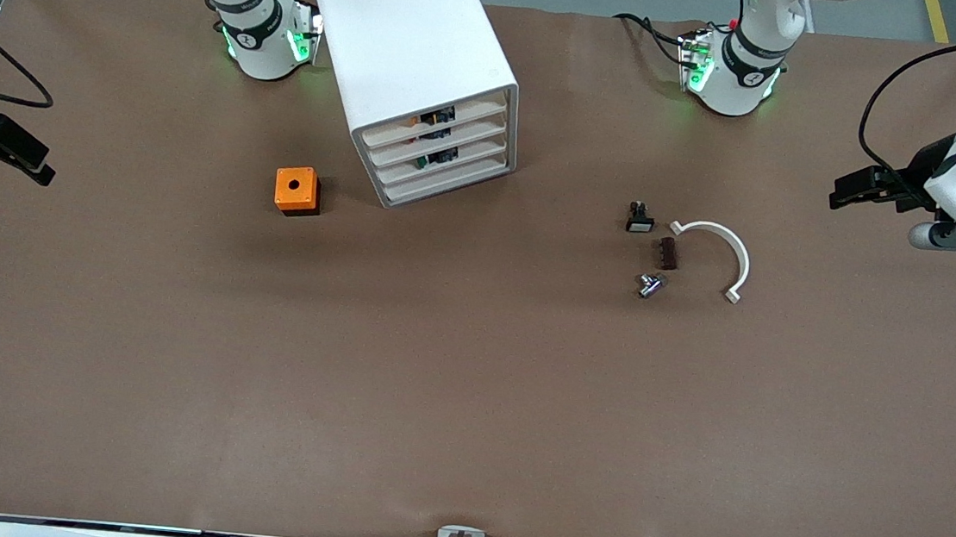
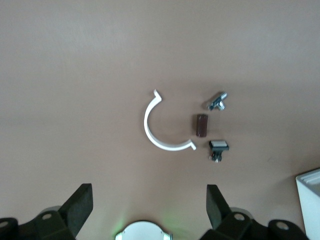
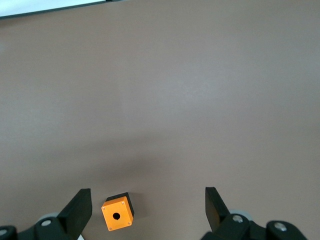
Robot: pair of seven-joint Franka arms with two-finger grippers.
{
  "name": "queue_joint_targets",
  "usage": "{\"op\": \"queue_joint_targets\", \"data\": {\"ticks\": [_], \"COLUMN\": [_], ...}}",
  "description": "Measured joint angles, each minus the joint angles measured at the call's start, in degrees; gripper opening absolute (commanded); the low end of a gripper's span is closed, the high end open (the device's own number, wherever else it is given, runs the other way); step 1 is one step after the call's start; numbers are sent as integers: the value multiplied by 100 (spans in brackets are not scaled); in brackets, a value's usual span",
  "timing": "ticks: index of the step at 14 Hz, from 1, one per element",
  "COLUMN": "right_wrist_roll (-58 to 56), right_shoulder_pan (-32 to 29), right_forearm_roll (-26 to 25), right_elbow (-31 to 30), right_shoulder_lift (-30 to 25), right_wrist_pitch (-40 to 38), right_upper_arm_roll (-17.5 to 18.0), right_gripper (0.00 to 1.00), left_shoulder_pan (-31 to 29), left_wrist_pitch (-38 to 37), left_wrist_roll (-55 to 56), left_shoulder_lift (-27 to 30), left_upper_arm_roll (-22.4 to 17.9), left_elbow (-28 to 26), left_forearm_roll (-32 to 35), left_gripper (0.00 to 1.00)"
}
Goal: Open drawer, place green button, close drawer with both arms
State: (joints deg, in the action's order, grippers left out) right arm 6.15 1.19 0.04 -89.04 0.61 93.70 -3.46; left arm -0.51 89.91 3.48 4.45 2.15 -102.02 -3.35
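Observation:
The white cabinet (image 1: pixel 415 42) stands between the two arm bases, and its corner shows in the left wrist view (image 2: pixel 310 197). All four of its drawers are shut, the third from the top (image 1: pixel 450 166) included. The button (image 1: pixel 424 160) shows only as a tiny green and dark speck in the slot above that drawer's front. My left gripper (image 1: pixel 841 193) is open and empty, held up over the left arm's end of the table (image 2: pixel 148 200). My right gripper (image 1: pixel 39 166) is open and empty, held up over the right arm's end (image 3: pixel 148 202).
An orange box with a hole (image 1: pixel 296 190) (image 3: pixel 118 216) sits beside the cabinet toward the right arm's end. Toward the left arm's end lie a black piece with a white face (image 1: pixel 640 219) (image 2: pixel 218 147), a brown block (image 1: pixel 668 253) (image 2: pixel 201 125), a metal part (image 1: pixel 650 284) (image 2: pixel 217 102) and a white curved clip (image 1: pixel 742 261) (image 2: pixel 148 131).

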Motion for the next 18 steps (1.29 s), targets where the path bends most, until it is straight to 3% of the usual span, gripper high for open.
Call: {"op": "queue_joint_targets", "data": {"ticks": [4,8,18], "right_wrist_roll": [0,0,-2], "right_shoulder_pan": [-16,-18,-18], "right_forearm_roll": [5,8,11], "right_elbow": [-48,-74,-103], "right_shoulder_lift": [-13,-55,-68], "right_wrist_pitch": [0,0,0], "right_upper_arm_roll": [0,0,0], "right_gripper": [100,100,100], "left_shoulder_pan": [0,33,58], "left_wrist_pitch": [16,16,3], "left_wrist_roll": [0,0,0], "left_shoulder_lift": [-314,-564,-572], "left_upper_arm_roll": [-1,0,4], "left_elbow": [715,1059,1225], "left_forearm_roll": [8,121,259], "left_gripper": [100,100,100]}}
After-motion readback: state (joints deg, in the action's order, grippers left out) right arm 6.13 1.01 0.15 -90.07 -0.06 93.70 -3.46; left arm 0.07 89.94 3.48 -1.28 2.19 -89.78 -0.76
